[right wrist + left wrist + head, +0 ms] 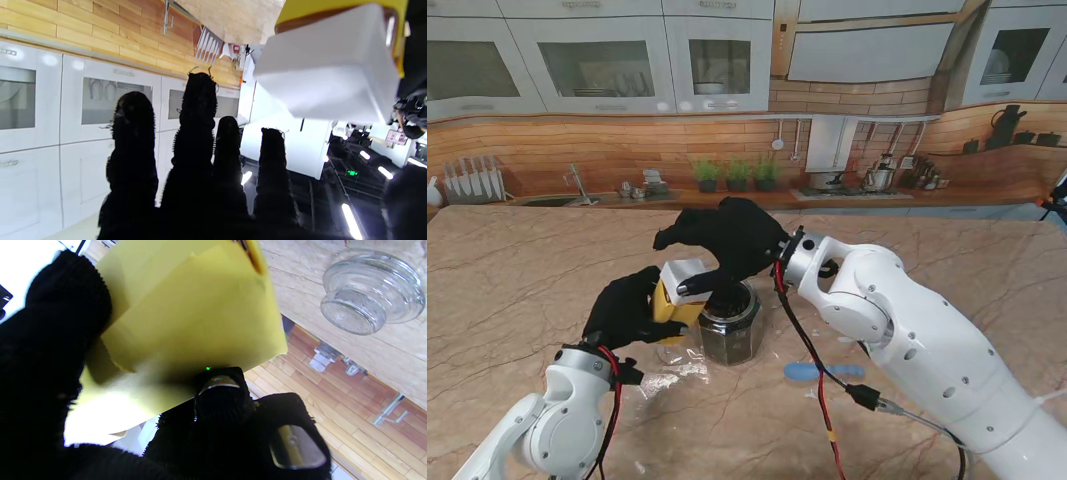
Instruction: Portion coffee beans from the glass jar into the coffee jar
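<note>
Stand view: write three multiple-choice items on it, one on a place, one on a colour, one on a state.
1. Where is the glass jar?
A. On the table, between the arms
B. In the left hand
C. On the back counter

2. What colour is the body of the container with the white lid?
A. Red
B. Yellow
C. Green

3. What state is the left hand in?
A. Open
B. Shut on nothing
C. Shut on the yellow container

Answers:
1 A, as the jar stands on the marble top by itself.
2 B, as its sides show yellow.
3 C, as black fingers wrap its sides.
</note>
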